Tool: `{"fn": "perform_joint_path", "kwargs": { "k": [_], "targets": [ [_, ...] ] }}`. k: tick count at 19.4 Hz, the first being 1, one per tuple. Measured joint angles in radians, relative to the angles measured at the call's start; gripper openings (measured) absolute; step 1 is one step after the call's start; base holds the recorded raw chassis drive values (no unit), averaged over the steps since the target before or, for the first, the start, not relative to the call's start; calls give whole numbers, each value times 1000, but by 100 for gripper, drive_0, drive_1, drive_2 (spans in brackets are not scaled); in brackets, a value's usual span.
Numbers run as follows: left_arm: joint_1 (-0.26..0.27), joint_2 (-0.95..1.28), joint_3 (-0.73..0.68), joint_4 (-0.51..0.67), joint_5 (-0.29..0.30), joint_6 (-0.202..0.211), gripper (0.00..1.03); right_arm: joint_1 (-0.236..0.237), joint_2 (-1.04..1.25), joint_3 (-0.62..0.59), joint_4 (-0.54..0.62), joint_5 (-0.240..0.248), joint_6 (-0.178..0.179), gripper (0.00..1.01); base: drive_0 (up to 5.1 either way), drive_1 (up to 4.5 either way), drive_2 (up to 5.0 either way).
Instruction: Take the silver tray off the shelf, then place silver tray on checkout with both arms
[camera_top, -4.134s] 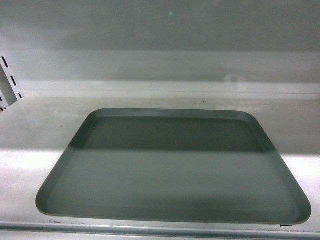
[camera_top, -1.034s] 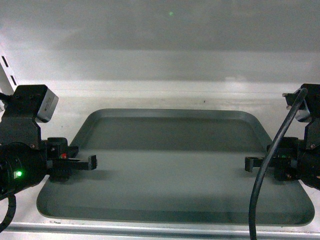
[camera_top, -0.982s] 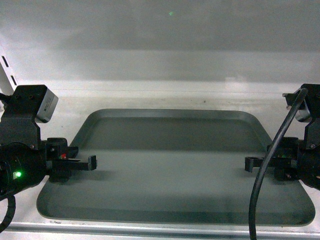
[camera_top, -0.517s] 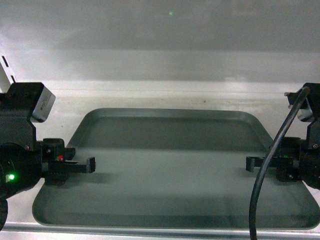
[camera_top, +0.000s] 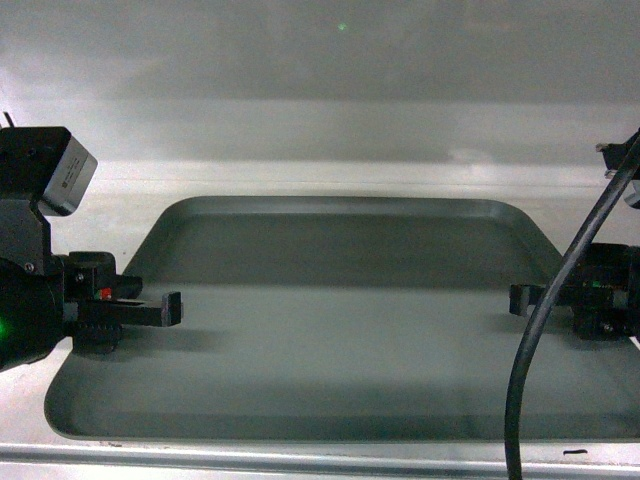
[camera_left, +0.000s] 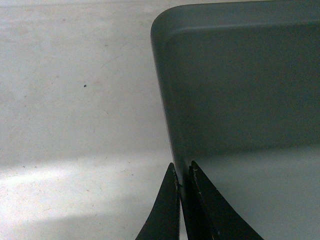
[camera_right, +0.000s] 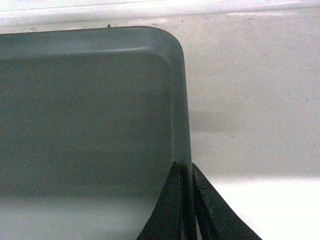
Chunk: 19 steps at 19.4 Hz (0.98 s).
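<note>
The silver tray (camera_top: 340, 340) is held level just above the shelf (camera_top: 320, 180), wide and grey with a low rim. My left gripper (camera_top: 170, 309) is shut on the tray's left rim. In the left wrist view the two dark fingers (camera_left: 167, 212) pinch the rim of the tray (camera_left: 240, 90), with the gripper (camera_left: 182, 172) just behind the rounded far corner. My right gripper (camera_top: 522, 298) is shut on the right rim. In the right wrist view that gripper (camera_right: 184, 170) clamps the edge of the tray (camera_right: 85, 110). The checkout is out of view.
The pale shelf board (camera_left: 75, 100) shows beside the tray on the left and the same board (camera_right: 250, 100) on the right. A thin front lip (camera_top: 300, 462) runs under the tray's near edge. A black cable (camera_top: 530, 360) hangs before the right arm.
Both grippers came in and closed on the tray's side rims. Over the last second the tray has grown wider in view and come nearer the camera, with both arms shifting outward.
</note>
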Motion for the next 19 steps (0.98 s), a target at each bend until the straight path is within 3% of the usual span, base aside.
{"fn": "perform_joint_path", "kwargs": {
  "k": [7, 10, 19],
  "targets": [
    [-30, -114, 19, -122, -13, -9, 4, -14, -143, -1, -127, -3, 0, 3, 0, 0, 0],
    [-49, -227, 20, -205, -20, -14, 4, -19, -270, -12, -248, -3, 25, 3, 0, 0, 0],
    [-53, -218, 31, -223, -19, -6, 4, -21, -280, -13, -274, 0, 34, 3, 0, 0, 0]
  ]
}}
